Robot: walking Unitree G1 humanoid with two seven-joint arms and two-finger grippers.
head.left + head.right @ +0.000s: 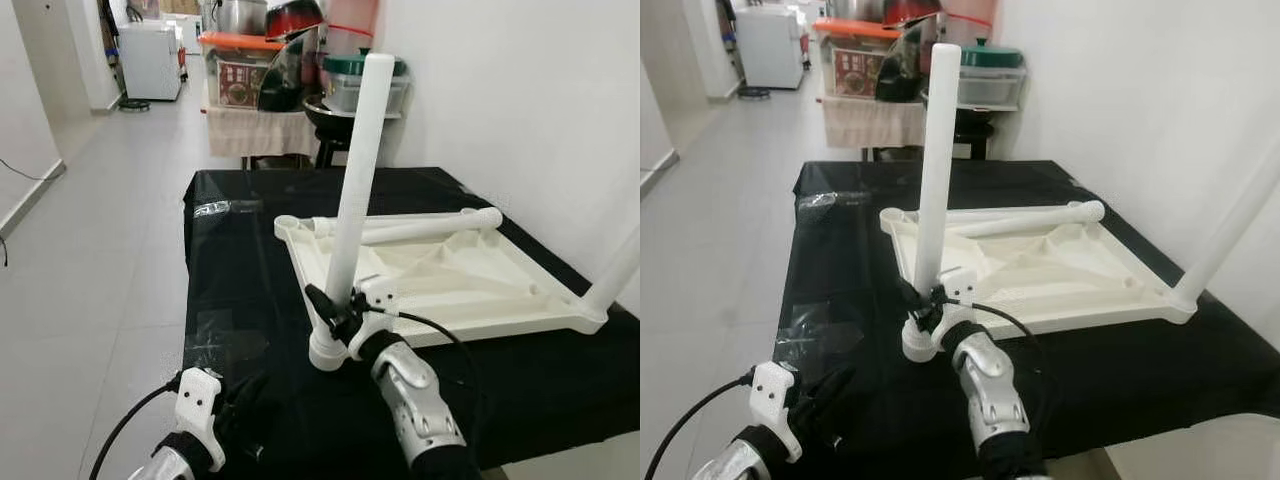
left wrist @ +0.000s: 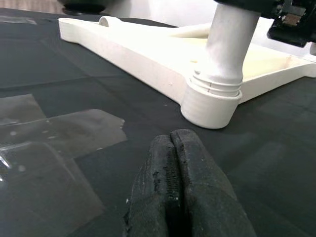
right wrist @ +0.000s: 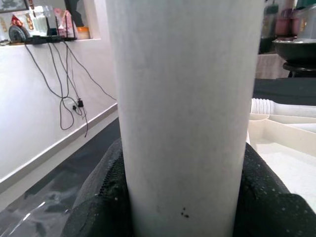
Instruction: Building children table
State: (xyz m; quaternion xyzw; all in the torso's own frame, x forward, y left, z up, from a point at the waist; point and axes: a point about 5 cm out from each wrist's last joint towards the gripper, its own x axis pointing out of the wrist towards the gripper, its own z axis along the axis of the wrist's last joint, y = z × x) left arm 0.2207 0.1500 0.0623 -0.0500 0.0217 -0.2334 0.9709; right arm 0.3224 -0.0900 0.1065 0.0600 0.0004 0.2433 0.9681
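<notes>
The children's table top (image 1: 450, 280), a white plastic panel, is laid upside down on a black-covered work table (image 1: 250, 300), its ribbed underside facing up like a shallow tray. Within this upturned panel, two loose white legs are seen lying across the far edge, toward twelve o'clock. At the near corner socket (image 2: 211, 104), at about seven o'clock of the panel, an upright white leg (image 1: 355, 180) is seated, leaning slightly toward one o'clock. A further white leg (image 1: 615, 275) is fitted at the corner at four o'clock, slanting up out of view.

The right gripper (image 1: 345, 312) is clamped on the upright leg just above the socket, the black fingers (image 3: 98, 197) being pressed against both sides of the white tube. The silver right forearm is raised from five o'clock toward the leg.

The left gripper (image 2: 174, 163) is held low over the black cloth near the socket, at about seven o'clock of it, its fingers closed together on nothing. Patches of clear tape (image 2: 64, 133) are seen on the cloth just beside it.

Beyond the work table, at twelve o'clock, a clear storage box with an orange lid (image 1: 240, 70) and a green-lidded container (image 1: 365, 80) are stacked on a shelf; their contents cannot be made out clearly.
</notes>
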